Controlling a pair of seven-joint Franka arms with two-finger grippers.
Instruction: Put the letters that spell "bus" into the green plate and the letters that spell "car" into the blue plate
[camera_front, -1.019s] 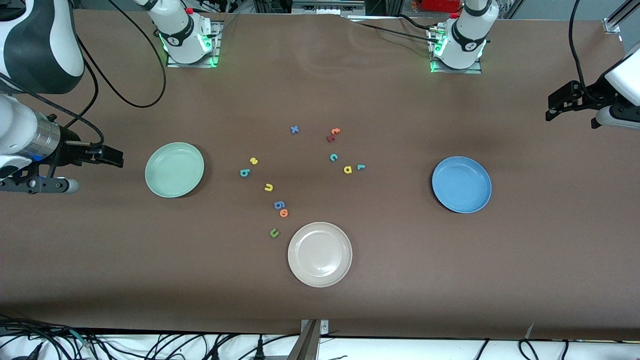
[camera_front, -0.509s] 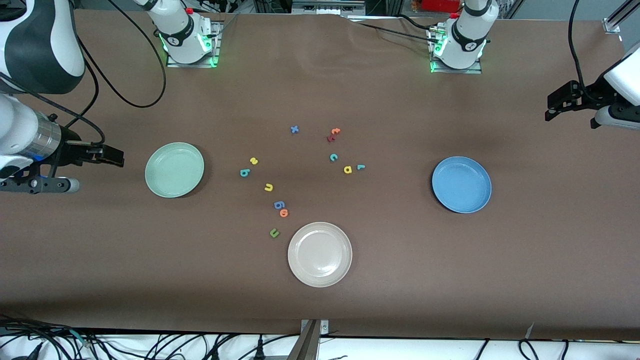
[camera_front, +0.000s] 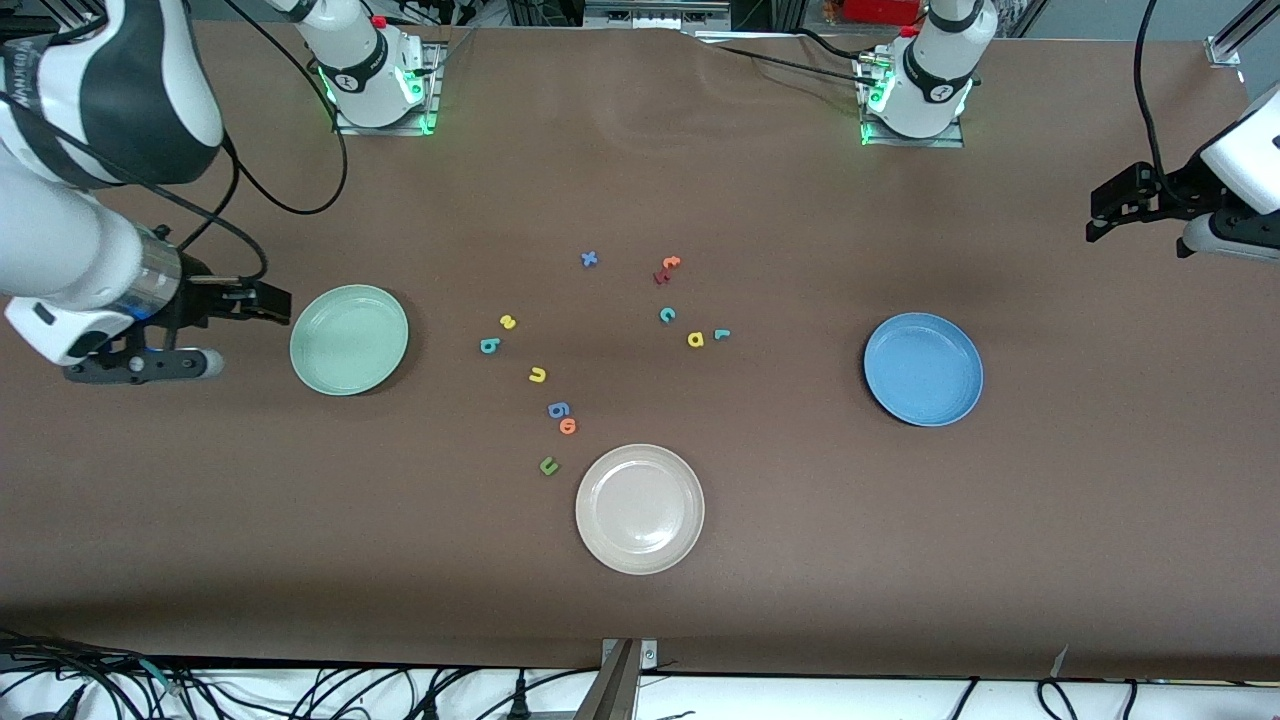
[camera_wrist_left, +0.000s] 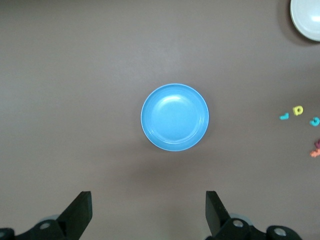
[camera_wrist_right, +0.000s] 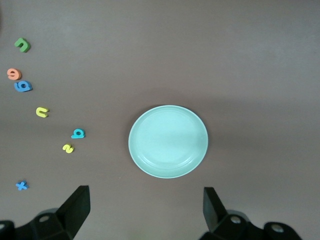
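The green plate (camera_front: 349, 339) lies toward the right arm's end and the blue plate (camera_front: 923, 368) toward the left arm's end. Between them lie a teal "b" (camera_front: 488, 346), yellow "s" (camera_front: 508, 322), yellow "u" (camera_front: 537, 375), teal "c" (camera_front: 667, 315), yellow "a" (camera_front: 696, 340) and teal "r" (camera_front: 722, 334). My right gripper (camera_front: 262, 302) hangs open and empty over bare table beside the green plate (camera_wrist_right: 168, 141). My left gripper (camera_front: 1103, 212) hangs open and empty over the table's end, past the blue plate (camera_wrist_left: 175, 117).
An off-white plate (camera_front: 640, 509) lies nearer the front camera than the letters. Other letters lie around: a blue "x" (camera_front: 589, 259), orange "t" (camera_front: 671, 262), a dark red letter (camera_front: 661, 277), blue "g" (camera_front: 558, 409), an orange letter (camera_front: 568, 426) and green "u" (camera_front: 548, 465).
My right arm has swung in toward the green plate, so its gripper now hangs close beside the rim. The left gripper has barely shifted. No letter has moved.
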